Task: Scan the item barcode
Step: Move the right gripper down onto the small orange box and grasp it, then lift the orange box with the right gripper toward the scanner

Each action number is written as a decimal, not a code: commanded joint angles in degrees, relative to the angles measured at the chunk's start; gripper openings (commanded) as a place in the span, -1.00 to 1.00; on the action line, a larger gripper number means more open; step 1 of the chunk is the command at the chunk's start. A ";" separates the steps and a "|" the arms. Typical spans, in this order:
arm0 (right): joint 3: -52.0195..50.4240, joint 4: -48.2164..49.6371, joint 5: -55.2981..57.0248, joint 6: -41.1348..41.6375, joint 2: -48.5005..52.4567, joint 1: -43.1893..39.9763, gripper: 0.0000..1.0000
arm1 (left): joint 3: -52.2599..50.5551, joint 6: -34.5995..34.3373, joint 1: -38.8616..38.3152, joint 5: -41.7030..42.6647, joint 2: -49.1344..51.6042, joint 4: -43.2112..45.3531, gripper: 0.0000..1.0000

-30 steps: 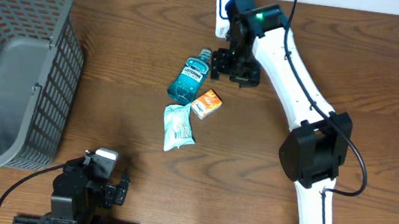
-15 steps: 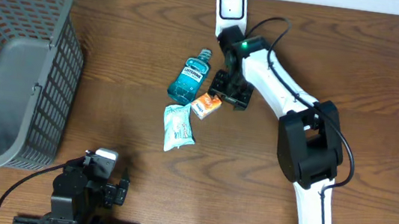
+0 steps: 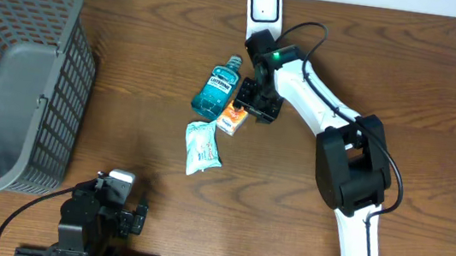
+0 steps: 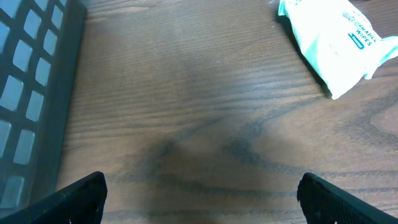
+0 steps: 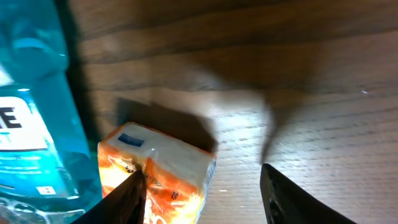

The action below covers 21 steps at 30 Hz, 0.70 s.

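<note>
Right wrist view shows the right gripper (image 5: 202,193) low over the table (image 5: 311,93), jaws partly apart. The small orange box (image 5: 165,171) sits partly under one finger and possibly touching it, with a clear gap to the other. A blue mouthwash bottle (image 5: 31,124) lies just beside the box, a pack of wipes (image 3: 203,145) is near both, and the scanner (image 3: 264,7) stands at the far table edge. The left gripper (image 4: 199,199) hangs wide open over the table near the basket (image 3: 18,1).
</note>
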 commanded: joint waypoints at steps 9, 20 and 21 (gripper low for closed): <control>-5.64 6.21 0.07 0.79 -1.49 0.96 -0.95 | -0.68 -0.11 0.20 0.33 -0.17 -1.90 0.96; -8.59 7.50 -5.99 -3.78 -1.64 0.22 -0.98 | -0.68 -0.11 0.20 0.33 -0.17 -1.90 0.95; -8.59 7.85 -8.74 -6.34 -1.66 -0.28 -0.98 | -0.68 -0.11 0.20 0.33 -0.17 -1.90 0.96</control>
